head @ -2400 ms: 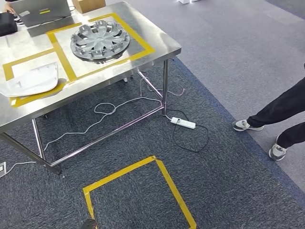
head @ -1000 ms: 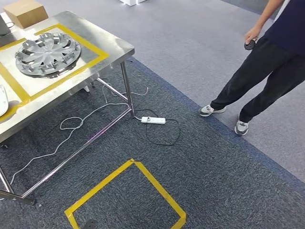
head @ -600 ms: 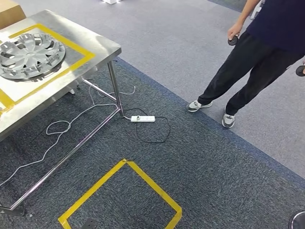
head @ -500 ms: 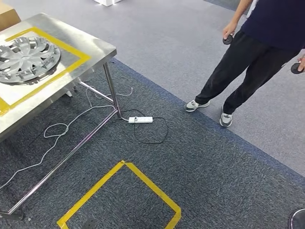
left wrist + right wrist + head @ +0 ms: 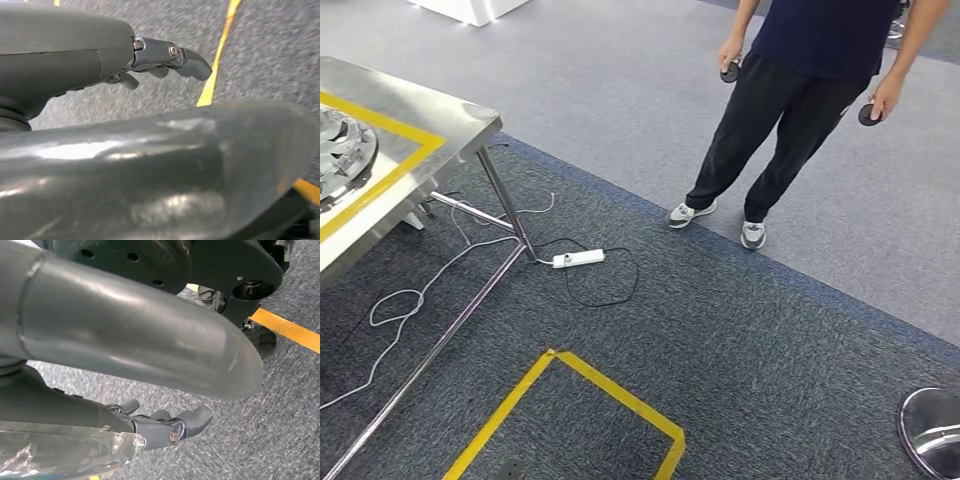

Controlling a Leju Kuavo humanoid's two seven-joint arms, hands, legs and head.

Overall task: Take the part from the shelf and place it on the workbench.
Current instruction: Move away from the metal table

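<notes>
The steel workbench (image 5: pixel 460 122) stands at the left of the head view, with yellow tape on its top. A silver wheel cover (image 5: pixel 341 150) lies on it, cut off by the picture's edge. My left hand (image 5: pixel 158 55) hangs over grey carpet, its fingers stretched out and holding nothing. My right hand (image 5: pixel 162 427) hangs the same way over the carpet, fingers extended and holding nothing. Neither hand is near the bench.
A person (image 5: pixel 803 90) in dark clothes stands at the far right on the lighter carpet, a small black disc in each hand. A white power strip (image 5: pixel 579 259) and cables lie by the bench leg. A yellow tape square (image 5: pixel 622 398) marks the floor. A round metal base (image 5: pixel 933 430) sits low right.
The camera has turned to the right: the bench and wheel cover slid to the picture's left edge, the person came fully into view, and a round metal base appeared low right.
</notes>
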